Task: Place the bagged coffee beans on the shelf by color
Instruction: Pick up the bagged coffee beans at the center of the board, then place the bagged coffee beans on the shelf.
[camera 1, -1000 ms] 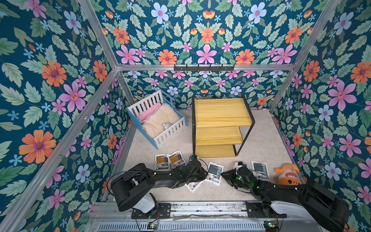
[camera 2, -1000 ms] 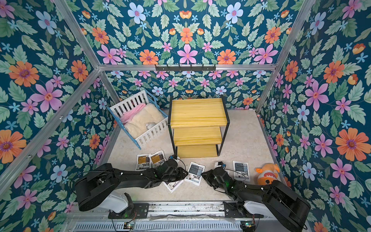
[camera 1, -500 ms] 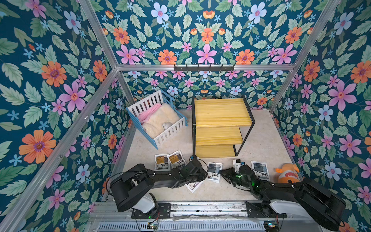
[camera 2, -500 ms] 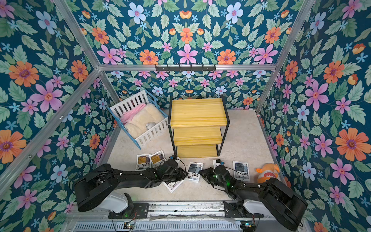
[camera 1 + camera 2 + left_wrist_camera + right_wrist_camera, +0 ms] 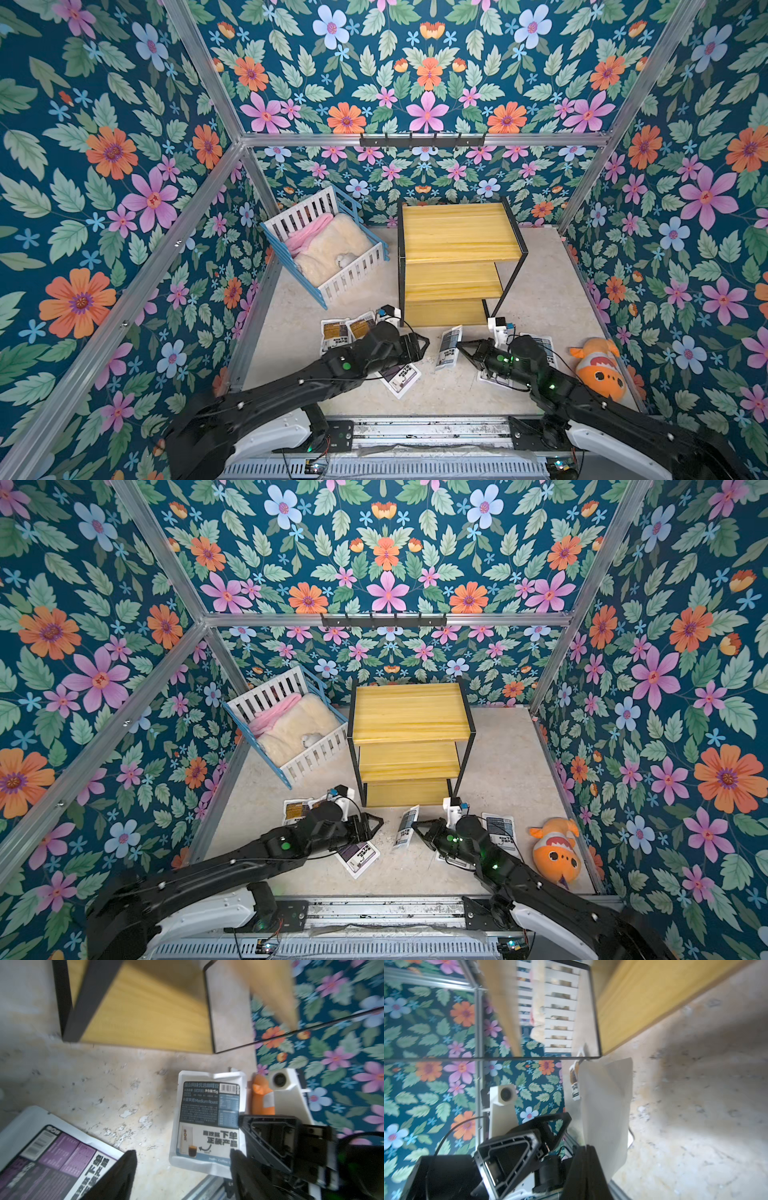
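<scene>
Yellow-brown pouches [image 5: 335, 332] lie flat at the far left, one partly under the left arm. The left gripper [image 5: 423, 348], which pinched the blue-grey pouch [image 5: 448, 347] a second ago, now stands with jaws spread wide and clear of it. A purple pouch [image 5: 401, 376] lies half covered beneath that arm. The blue-grey pouch, earlier lying flatter between both grippers, now stands nearly edge-on in both top views just before the shelf [image 5: 457, 232]. The right gripper [image 5: 461, 347] is clamped on its right edge. Under the right arm a dark-labelled pouch [image 5: 545, 347] and a white pouch corner [image 5: 487, 376] lie mostly hidden, tints unclear
</scene>
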